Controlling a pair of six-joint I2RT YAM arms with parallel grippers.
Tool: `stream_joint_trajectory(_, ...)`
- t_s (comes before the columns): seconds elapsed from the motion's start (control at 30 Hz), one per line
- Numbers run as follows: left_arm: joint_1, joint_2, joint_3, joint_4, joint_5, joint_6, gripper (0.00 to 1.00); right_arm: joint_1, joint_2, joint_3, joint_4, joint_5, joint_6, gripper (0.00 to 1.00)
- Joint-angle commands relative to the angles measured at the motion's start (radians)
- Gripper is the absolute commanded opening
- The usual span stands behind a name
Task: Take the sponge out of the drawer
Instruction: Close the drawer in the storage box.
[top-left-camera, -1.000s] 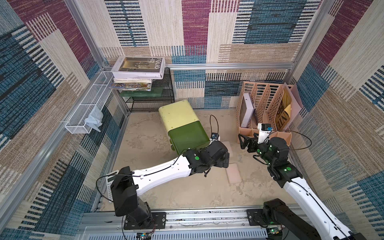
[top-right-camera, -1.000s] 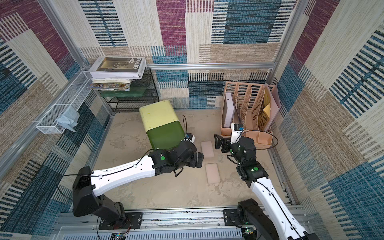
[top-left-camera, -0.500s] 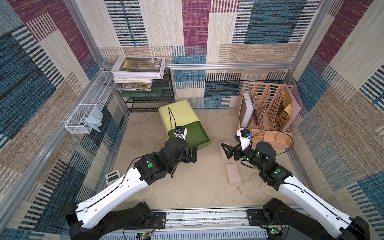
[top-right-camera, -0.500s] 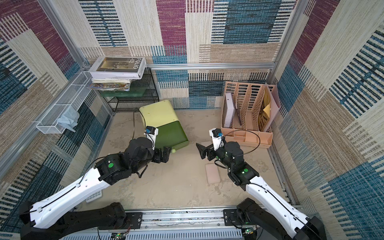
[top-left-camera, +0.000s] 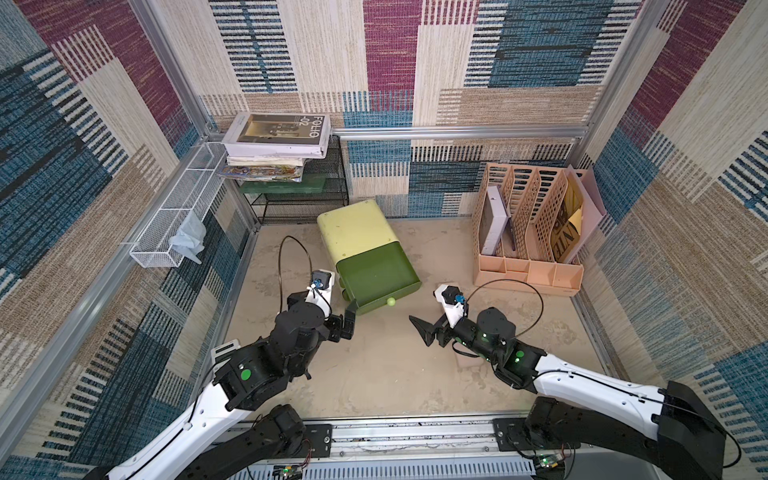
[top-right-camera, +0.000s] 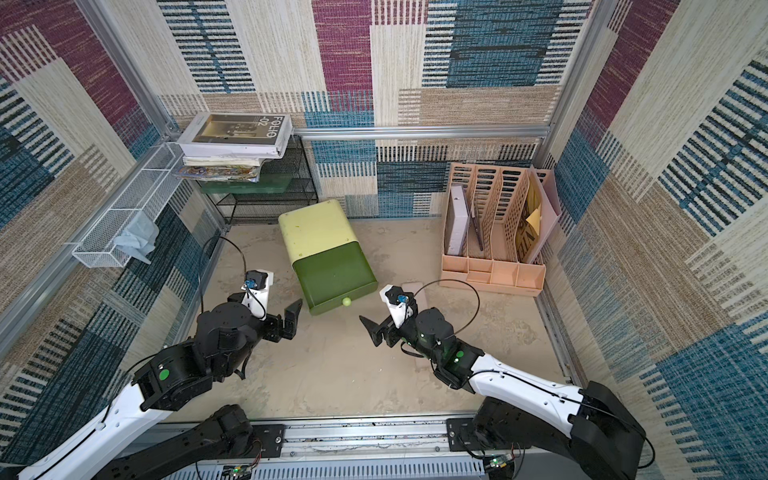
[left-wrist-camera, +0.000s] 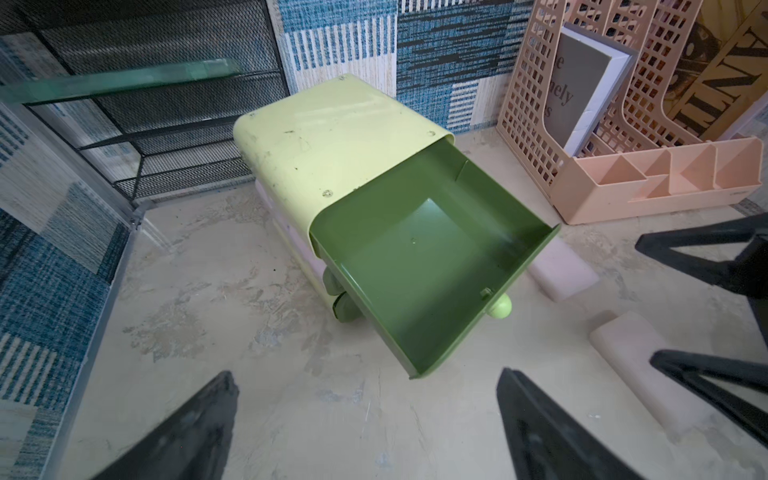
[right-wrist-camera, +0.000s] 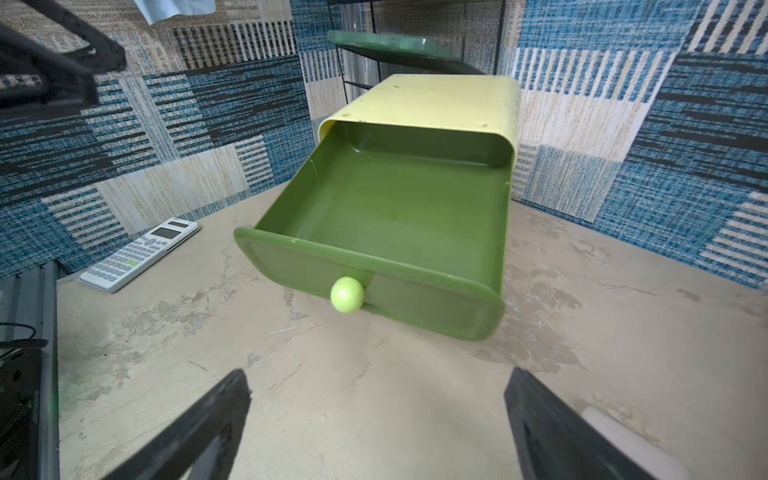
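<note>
Pulled far out of the pale yellow cabinet (top-left-camera: 355, 228): the dark green drawer (top-left-camera: 374, 270), only its own green floor on show inside, light green knob (top-left-camera: 390, 302) at the front. Out on the surface (top-left-camera: 386, 374): one pale pink sponge (left-wrist-camera: 623, 353) lying flat beneath the right arm, near the right pincer (top-left-camera: 419, 331); a second sponge (left-wrist-camera: 565, 270) just beside the drawer, between it and the file organiser (top-left-camera: 528, 270).

Spread wide and gripping nothing, that right pincer, raised off the surface and aimed at the drawer front. Likewise wide apart and empty-handed: the left pincer (top-left-camera: 349, 320), close to the drawer-front corner on its own side.

Legible writing: "FOLIO -02" on the top book (top-left-camera: 276, 133) of the stack on the black mesh shelf (top-left-camera: 303, 199). On the grey book (left-wrist-camera: 582, 83) in the organiser, only word-ends: "e", "nely", "s". On the yellow sheet (left-wrist-camera: 715, 95) further along, big black capitals, "NT" certain. On the calculator (right-wrist-camera: 141, 253) by the wall, keys and screen, brand too small to read.
</note>
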Motion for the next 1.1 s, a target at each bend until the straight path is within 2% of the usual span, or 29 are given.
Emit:
stream_joint_trajectory(0.0, 0.001, -0.046, -0.03, -0.03, -0.034, 0.028, 1.0, 0.036, 0.047, -0.016, 0.198, 0.088, 0.001, 0.97)
stream_joint_trajectory(0.37, 0.001, -0.182, -0.098, -0.077, -0.075, 0.001, 1.0, 0.095, 0.244, 0.048, 0.285, 0.147, 0.008, 0.89)
stream_joint_trajectory(0.8, 0.001, -0.187, -0.103, -0.09, -0.081, -0.006, 1.0, 0.098, 0.44, 0.175, 0.225, 0.212, 0.092, 0.79)
stream_joint_trajectory(1.07, 0.001, -0.189, -0.102, -0.091, -0.085, -0.004, 1.0, 0.096, 0.505, 0.219, 0.212, 0.232, 0.126, 0.68)
